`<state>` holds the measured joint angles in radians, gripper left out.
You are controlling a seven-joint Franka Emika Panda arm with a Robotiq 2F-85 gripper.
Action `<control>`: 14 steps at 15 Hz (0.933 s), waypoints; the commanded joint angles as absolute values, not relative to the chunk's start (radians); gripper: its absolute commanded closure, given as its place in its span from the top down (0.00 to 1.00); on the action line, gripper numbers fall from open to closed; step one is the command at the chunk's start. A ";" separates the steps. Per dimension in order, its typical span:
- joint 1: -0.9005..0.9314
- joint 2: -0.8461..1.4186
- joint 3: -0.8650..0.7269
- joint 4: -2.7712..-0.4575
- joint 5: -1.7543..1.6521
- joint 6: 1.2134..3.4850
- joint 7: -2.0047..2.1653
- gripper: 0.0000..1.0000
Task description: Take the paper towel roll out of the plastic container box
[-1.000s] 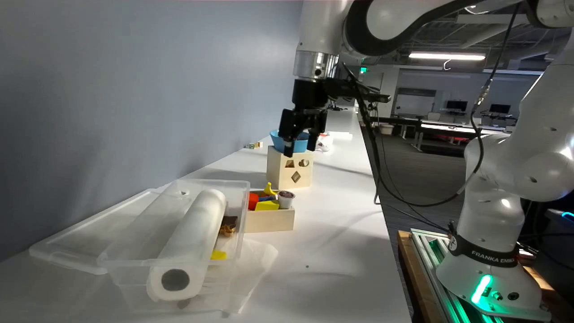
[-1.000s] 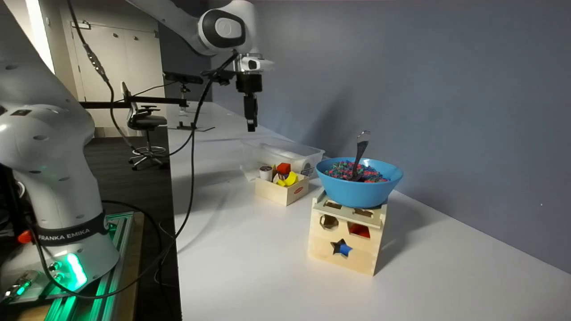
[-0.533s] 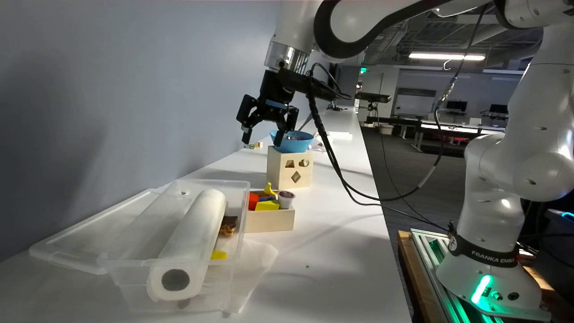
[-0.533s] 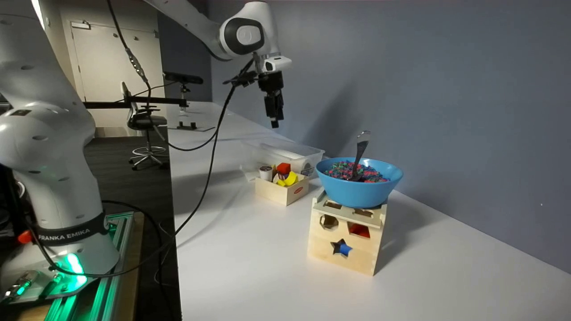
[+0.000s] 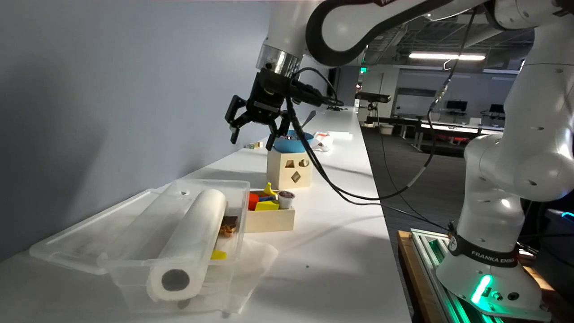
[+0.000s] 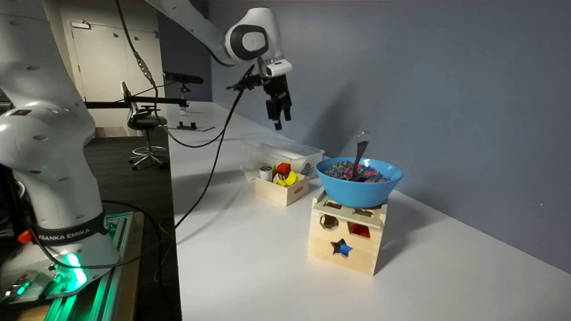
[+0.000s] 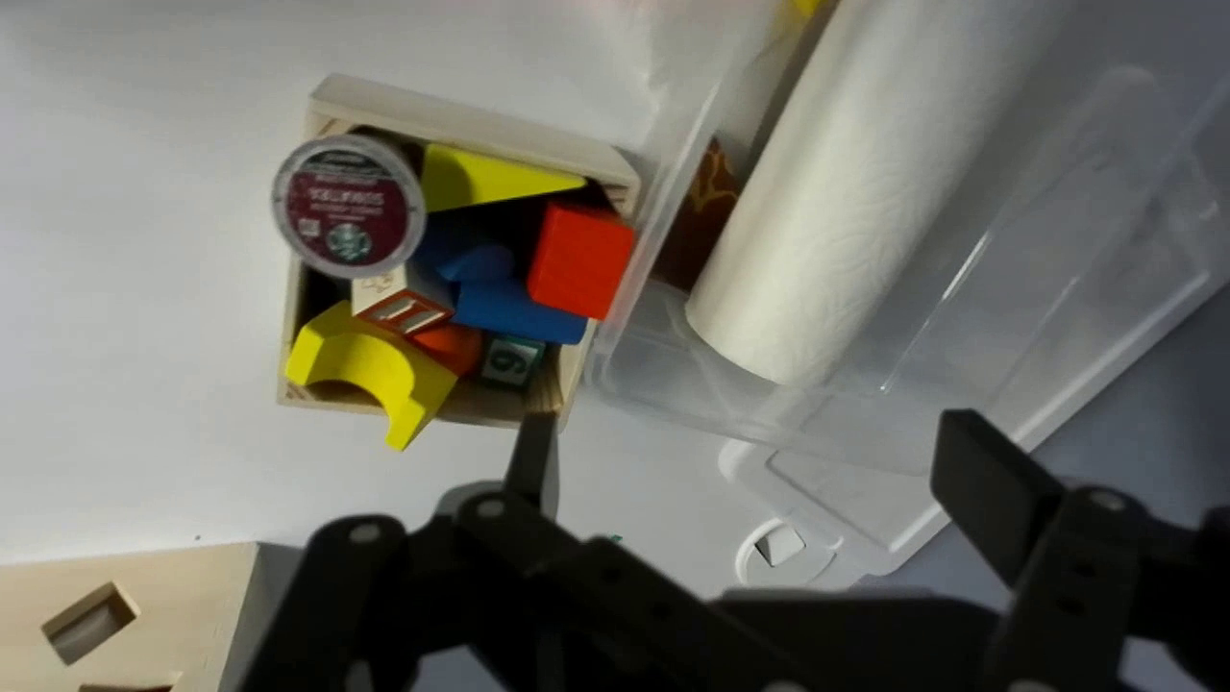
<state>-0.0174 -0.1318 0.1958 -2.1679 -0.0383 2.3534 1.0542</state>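
Blue-grey wall (image 5: 112,89) backs the long white desk (image 5: 341,269) in both exterior views; past the desk's edge, an office chair (image 6: 147,119) stands in an exterior view. Inside the clear plastic container box (image 5: 128,282) the paper towel roll (image 5: 193,242) lies lengthwise, its dark core hole (image 5: 175,280) facing out in an exterior view, while the wrist view gives the roll's long side. Along the box, toward the wall, rests a flat clear lid (image 5: 92,237). High above the desk, the fingers (image 7: 990,490) are spread wide, a plain gap between them. They cover an edge of the blue bowl (image 5: 289,146) in an exterior view; in an exterior view it shows whole, pink and blue bits (image 6: 342,171) inside, on a wooden shape box (image 6: 319,243) with a star hole (image 6: 341,248). Just beside the container box, a wooden crate (image 7: 461,125) holds coloured blocks (image 7: 581,259) and a coffee pod (image 7: 348,207); the wrist view alone shows the pod's print and a numbered block (image 7: 512,360) clearly. Whether crate and container touch, I cannot tell.
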 commanded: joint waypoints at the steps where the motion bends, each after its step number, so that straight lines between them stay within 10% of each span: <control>1: 0.008 0.008 0.195 -2.072 -0.100 2.438 1.312 1.00; 14: 0.068 0.203 0.101 -1.912 0.012 2.386 1.377 1.00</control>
<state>0.0660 0.1799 0.1092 -1.9361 -0.1124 2.3928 1.4736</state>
